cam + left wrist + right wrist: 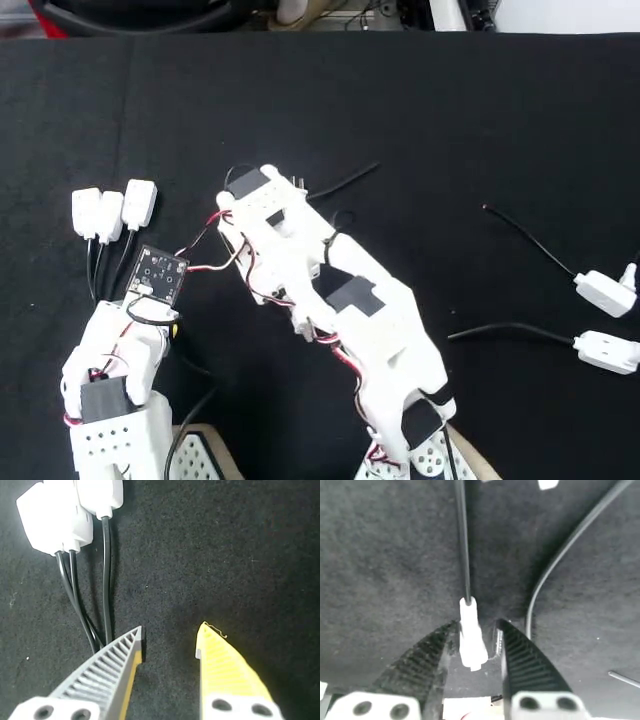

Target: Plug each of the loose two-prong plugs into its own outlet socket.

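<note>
Right gripper (477, 625): black ribbed fingers (427, 660) part open around a small white two-prong plug (470, 642), with its thin black cord (464, 540) running off away from the wrist.
Landmark: three white plastic outlet sockets (108, 208) bunched side by side on the black cloth table (450, 110), black socket cords (106, 580) trailing back toward the arm bases.
Left gripper (170, 627): one grey finger, one yellow, spread wide with nothing between them, just in front of the sockets, grey tip right by the socket cords.
Plug between the black fingers: near the sockets, off to their right, not touching.
Other bits: two white corded blocks (603, 290), well apart from the sockets at the far right. Honestly can't tell whether they're plugs or sockets.
</note>
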Tool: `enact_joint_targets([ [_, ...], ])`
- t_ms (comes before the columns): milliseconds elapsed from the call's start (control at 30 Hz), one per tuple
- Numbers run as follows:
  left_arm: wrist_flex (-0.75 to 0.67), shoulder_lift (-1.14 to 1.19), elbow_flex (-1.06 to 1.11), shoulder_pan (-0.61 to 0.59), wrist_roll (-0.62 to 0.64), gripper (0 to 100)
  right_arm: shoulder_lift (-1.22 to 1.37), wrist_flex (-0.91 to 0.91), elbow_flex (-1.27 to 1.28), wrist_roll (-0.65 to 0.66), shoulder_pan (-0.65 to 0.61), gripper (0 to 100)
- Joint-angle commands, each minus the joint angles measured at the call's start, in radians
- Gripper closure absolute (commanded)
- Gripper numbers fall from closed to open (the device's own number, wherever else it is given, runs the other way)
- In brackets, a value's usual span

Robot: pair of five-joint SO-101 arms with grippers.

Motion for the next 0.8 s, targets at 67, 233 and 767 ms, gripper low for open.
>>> enact_joint_targets([
  [67,0.003,-0.008,-0.004,-0.01,-0.003,82,-0.008,0.037,-0.018,0.006,0.008,88.8],
  [233,0.003,-0.008,-0.004,-0.01,-0.003,82,-0.008,0.037,0.007,-0.005,-0.009,88.8],
  [767,0.003,-0.008,-0.002,-0.01,-0.003,82,0.096,0.037,-0.038,-0.023,-0.029,88.9],
])
